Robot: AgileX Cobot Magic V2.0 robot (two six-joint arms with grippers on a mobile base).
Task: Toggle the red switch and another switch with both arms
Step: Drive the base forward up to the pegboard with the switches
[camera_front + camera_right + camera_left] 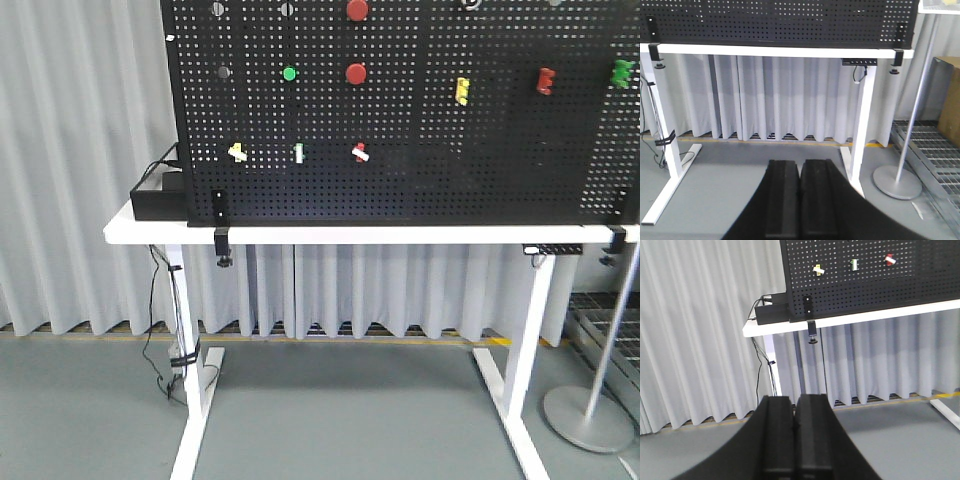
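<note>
The red switch (360,152), a tiny white-levered toggle with a red base, sits low on the black pegboard (480,150); the left wrist view shows the red switch (890,260) too. The other switch (237,152), with a yellow base, is at the left of the same row, and appears as a yellow-based switch (817,270) in the left wrist view. My left gripper (794,405) is shut and empty, low and far in front of the board. My right gripper (800,167) is shut and empty, facing the table legs. Neither arm shows in the front view.
A green-based toggle (298,152) sits between the two switches. Big round red buttons (356,73), a green button (289,73) and coloured clips (462,90) hang higher. The board stands on a white table (330,233) with a black box (160,198) at left. A lamp stand base (590,418) is at right.
</note>
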